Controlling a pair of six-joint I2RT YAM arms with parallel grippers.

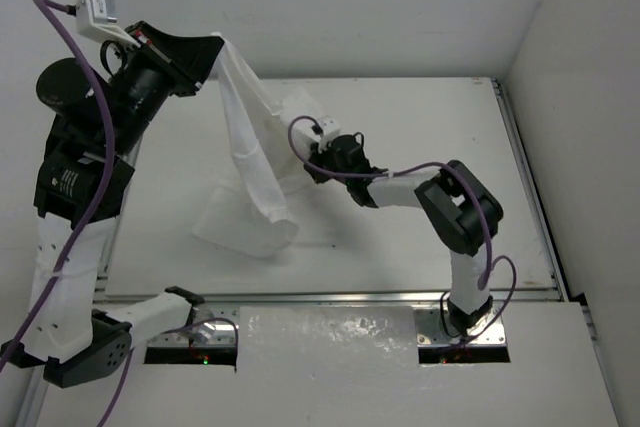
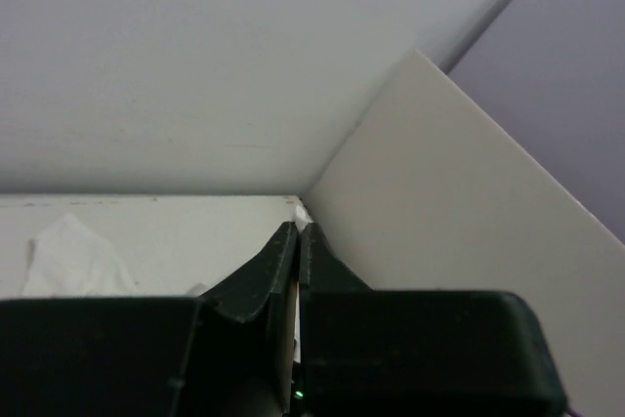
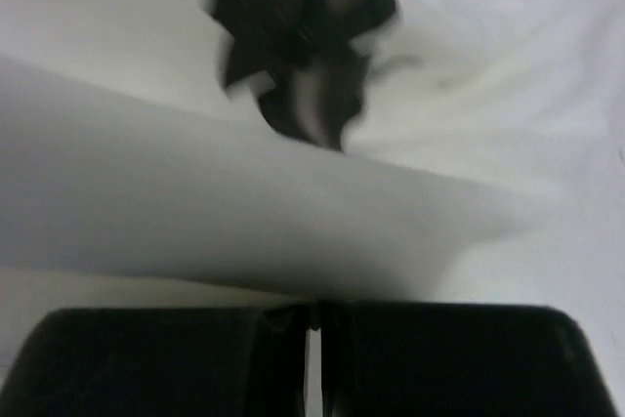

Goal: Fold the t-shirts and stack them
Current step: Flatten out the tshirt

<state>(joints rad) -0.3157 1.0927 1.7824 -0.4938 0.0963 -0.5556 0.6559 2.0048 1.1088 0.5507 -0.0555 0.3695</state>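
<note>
With the left gripper (image 2: 298, 229) pinched shut on the t-shirt (image 1: 250, 162), 1 end raised above the far left corner of the worktop (image 1: 430, 117) and the rest trailing toward its middle, confirm the closed right gripper (image 3: 314, 310) truly has fabric, then spread evenly.

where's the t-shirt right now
Top view, left of centre: the t-shirt hangs from the raised left gripper down to the table, with the right gripper at its right edge.

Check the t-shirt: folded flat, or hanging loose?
Hanging loose, unfolded: the t-shirt dangles from the raised left pincer, its lower end crumpled on the table.
</note>
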